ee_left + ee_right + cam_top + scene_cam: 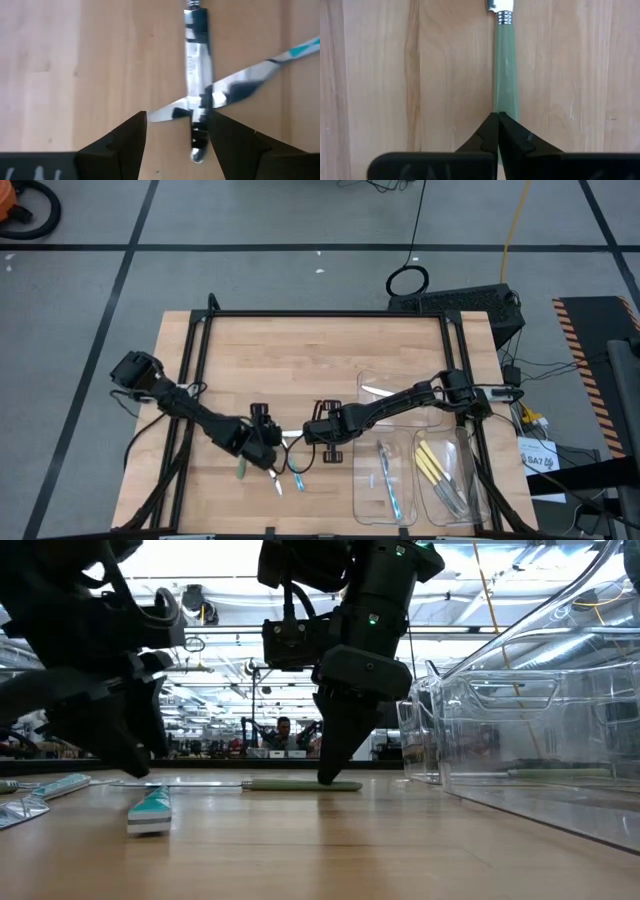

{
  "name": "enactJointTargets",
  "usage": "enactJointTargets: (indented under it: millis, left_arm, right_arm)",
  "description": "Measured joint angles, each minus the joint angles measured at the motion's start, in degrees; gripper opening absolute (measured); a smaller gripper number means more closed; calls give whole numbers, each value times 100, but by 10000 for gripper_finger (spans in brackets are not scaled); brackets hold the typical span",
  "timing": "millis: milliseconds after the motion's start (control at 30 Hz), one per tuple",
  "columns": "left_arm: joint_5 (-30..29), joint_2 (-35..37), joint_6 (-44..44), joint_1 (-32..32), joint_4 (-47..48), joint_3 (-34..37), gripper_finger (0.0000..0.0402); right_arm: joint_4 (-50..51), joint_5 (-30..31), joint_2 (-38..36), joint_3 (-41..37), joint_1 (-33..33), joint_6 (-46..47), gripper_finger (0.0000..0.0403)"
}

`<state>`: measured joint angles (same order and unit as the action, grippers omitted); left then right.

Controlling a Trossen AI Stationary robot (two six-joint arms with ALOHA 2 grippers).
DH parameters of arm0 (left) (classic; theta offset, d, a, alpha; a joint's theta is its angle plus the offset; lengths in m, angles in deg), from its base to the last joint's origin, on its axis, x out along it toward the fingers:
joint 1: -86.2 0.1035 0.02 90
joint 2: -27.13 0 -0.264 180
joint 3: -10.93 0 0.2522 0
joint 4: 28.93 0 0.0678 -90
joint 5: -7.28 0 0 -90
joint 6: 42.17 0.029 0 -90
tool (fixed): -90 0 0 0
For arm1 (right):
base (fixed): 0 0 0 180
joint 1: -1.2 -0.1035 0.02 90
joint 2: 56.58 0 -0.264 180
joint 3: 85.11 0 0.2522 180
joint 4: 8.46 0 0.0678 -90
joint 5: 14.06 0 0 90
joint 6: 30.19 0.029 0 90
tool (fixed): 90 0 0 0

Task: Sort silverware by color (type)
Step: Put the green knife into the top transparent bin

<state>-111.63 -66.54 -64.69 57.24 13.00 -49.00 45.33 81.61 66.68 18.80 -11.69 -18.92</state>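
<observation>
from above, the left gripper [268,463] sits at about 7 o'clock on the table [300,360], over a little cluster of utensils. its wrist cam shows what the top view can't: jaws spread apart, with two crossed knife blades [196,95] between them, one with a teal handle [302,49]. the right gripper [312,434] is near 6 o'clock, fingers pinched together with the tips on a green-handled utensil [506,65] lying flat. the overhead shows the clear trays [375,480] at 4 o'clock holding blue [390,480] and yellow [432,465] pieces.
</observation>
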Motion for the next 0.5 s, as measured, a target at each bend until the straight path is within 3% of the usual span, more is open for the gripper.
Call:
enactJointTargets:
  millis: [500]
  left_arm:
    - [-164,119,-905,-519,691,0,213]
  right_arm:
    - [169,-104,34,287,-250,9,16]
